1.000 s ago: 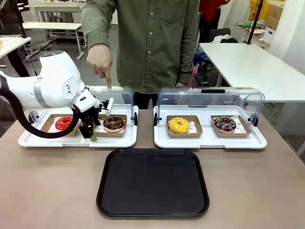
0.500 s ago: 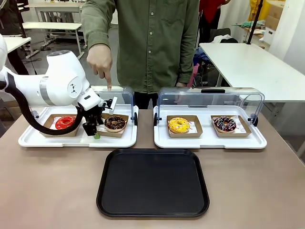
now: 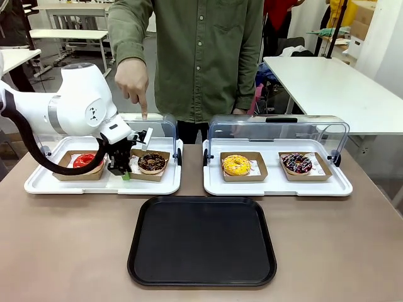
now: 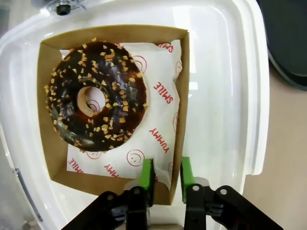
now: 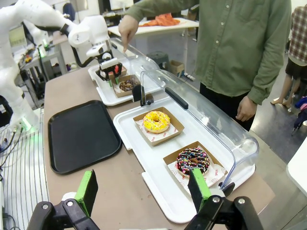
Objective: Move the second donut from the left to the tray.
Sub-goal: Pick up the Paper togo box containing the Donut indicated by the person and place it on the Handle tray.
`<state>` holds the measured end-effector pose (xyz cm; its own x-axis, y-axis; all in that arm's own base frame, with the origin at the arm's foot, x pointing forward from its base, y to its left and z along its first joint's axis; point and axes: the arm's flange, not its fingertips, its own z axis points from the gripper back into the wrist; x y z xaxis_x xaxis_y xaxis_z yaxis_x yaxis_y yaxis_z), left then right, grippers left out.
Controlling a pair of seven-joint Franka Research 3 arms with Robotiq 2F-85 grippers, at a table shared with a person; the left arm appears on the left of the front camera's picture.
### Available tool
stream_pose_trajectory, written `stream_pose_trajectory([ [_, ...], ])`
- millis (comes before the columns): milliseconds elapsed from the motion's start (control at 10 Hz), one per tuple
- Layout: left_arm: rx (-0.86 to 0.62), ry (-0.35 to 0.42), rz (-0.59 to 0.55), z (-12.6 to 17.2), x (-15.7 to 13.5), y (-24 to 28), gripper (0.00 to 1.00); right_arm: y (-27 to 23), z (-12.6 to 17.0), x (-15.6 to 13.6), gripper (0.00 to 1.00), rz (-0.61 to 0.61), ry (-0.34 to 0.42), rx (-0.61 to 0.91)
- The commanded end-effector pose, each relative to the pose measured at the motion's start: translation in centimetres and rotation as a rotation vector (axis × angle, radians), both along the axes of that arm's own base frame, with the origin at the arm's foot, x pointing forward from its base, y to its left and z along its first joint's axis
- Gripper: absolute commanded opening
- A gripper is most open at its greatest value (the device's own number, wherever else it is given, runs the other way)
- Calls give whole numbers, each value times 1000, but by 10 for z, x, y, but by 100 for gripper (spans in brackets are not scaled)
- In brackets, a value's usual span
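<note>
In the last 1 second the left claw [image 4: 164, 175] has settled astride the cardboard holder's [image 4: 182, 96] wall, jaws narrowed (not yet pinching, holding nothing). The second donut from the left [image 4: 96, 96] sits in that holder, well apart from the tray [image 3: 201, 242], so a pinch looks next. The right claw [image 5: 144, 189] is wide open and empty.

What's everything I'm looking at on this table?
Chocolate donut: one, dark with golden sprinkles, left display tray.
Red donut: one, red, same tray, farther left.
Yellow donut: one, yellow, right display tray.
Sprinkled donut: one, dark with pink and white, same tray, right.
Holders: four, brown cardboard, under each donut.
Display trays: two, white with clear lids, table's far side.
Black tray: one, black, table's near middle.
Person: one, green shirt, far side, finger pointing down.
Left pincer: one, black, green pads, astride chocolate donut's holder wall.
Right pincer: one, same colours, open, above table.
</note>
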<state>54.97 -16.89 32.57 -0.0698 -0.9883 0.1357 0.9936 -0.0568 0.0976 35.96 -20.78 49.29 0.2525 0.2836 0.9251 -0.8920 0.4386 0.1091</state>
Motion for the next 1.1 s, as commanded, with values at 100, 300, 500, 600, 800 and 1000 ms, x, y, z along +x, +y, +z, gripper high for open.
stream_pose_trajectory([
  [100,35,23,1,1,-5,3,0,0,1,2,100,4,-37,16],
  [300,28,10,0,-2,-5,3,0,0,1,2,100,4,-37,16],
  [500,-18,58,-2,-14,8,3,0,0,1,2,100,4,-37,16],
  [600,13,15,-9,-1,-2,1,0,0,1,2,100,4,-37,16],
  [800,13,15,-9,-1,-2,1,0,0,1,2,100,4,-37,16],
  [1000,25,-36,-19,12,-6,-8,1,0,1,2,100,4,-37,16],
])
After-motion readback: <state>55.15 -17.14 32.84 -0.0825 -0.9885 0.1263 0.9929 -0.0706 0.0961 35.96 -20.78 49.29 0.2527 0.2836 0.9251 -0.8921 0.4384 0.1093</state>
